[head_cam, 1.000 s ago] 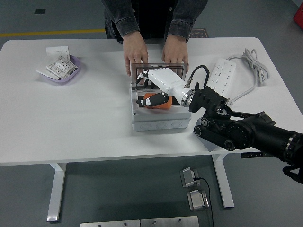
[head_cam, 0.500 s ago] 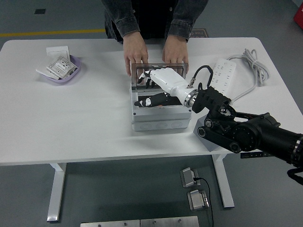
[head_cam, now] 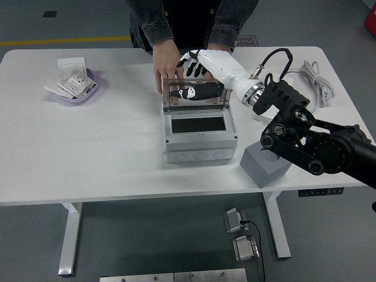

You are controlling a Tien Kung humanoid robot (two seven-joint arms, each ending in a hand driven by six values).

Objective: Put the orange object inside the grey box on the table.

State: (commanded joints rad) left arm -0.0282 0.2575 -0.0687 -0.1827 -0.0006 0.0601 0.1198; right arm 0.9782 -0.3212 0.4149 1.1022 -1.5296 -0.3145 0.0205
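The orange object no longer shows: a second ago it lay under my fingers (head_cam: 191, 93) in the grey box (head_cam: 200, 147), and now the opening below them is only dark, so I judge it dropped inside, though I cannot confirm it. My right hand (head_cam: 200, 88) has lifted up and back to the raised lid (head_cam: 197, 101), fingers stretched out fairly flat and holding nothing (which reads as a release). I count one box, one lid, one robot hand, one person's hand (head_cam: 166, 67) showing clearly behind my fingertips, one purple bowl (head_cam: 59, 97) far out past them, and one grey block (head_cam: 264, 167) back by my forearm.
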